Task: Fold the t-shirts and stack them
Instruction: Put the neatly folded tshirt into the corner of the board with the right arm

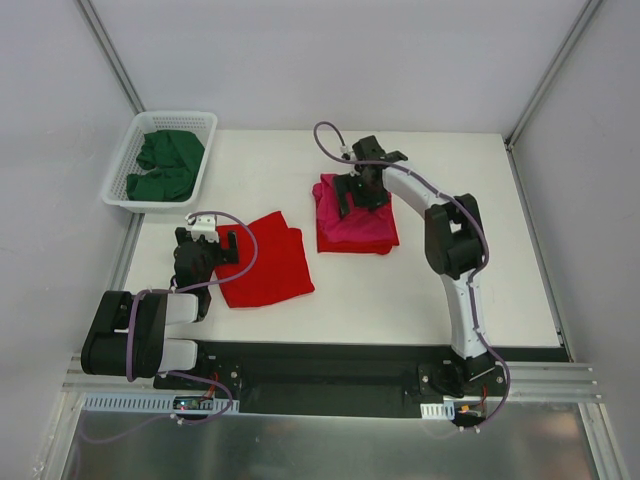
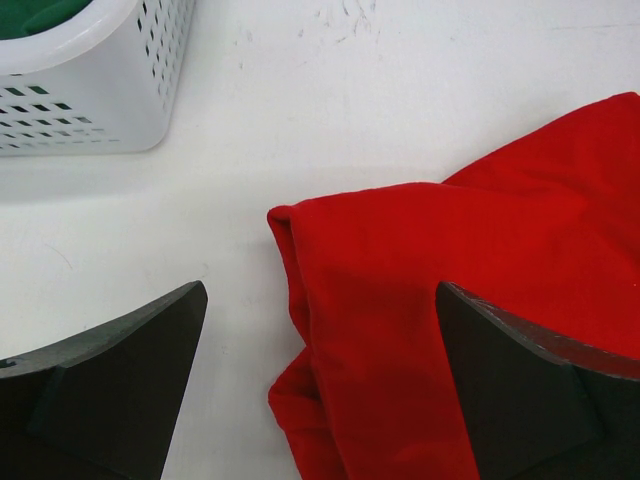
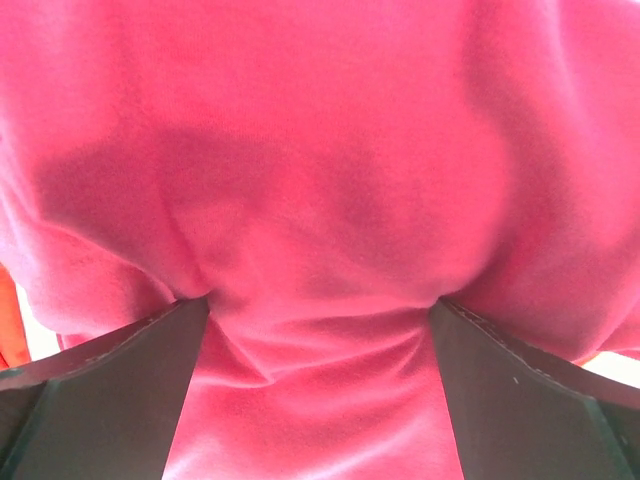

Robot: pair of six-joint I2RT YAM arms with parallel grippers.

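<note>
1. Container first: there's a white plastic lattice basket [image 1: 176,117] at the far left corner of the white tabletop [image 1: 420,290]. Inside it are the crumpled dark green t-shirts [image 1: 165,165], bunched up and not folded. Nothing else shows in there.
2. The left wrist view catches the basket's perforated wall [image 2: 90,90], with a bit of green cloth [image 2: 40,12] over the rim.
3. The bright red t-shirt [image 1: 265,262] lies on the table at front left, well apart from the basket. It's roughly folded with a nearly straight near edge.
4. The left gripper [image 1: 208,240] sits at the red shirt's left edge with its jaws spread wide and nothing pinched. In its own camera [image 2: 320,300], one finger is over bare table and the other over the red cloth [image 2: 420,280]. Can't tell if it's touching.
5. The magenta-pink t-shirt [image 1: 358,228] is folded mid-table, right of the red one and not touching it. A strip of red cloth shows under it.
6. The right gripper [image 1: 360,190] is down on the middle of the pink shirt, jaws also spread wide. Up close [image 3: 320,305], both fingertips press into the pink fabric [image 3: 320,150], which bulges between them.
</note>
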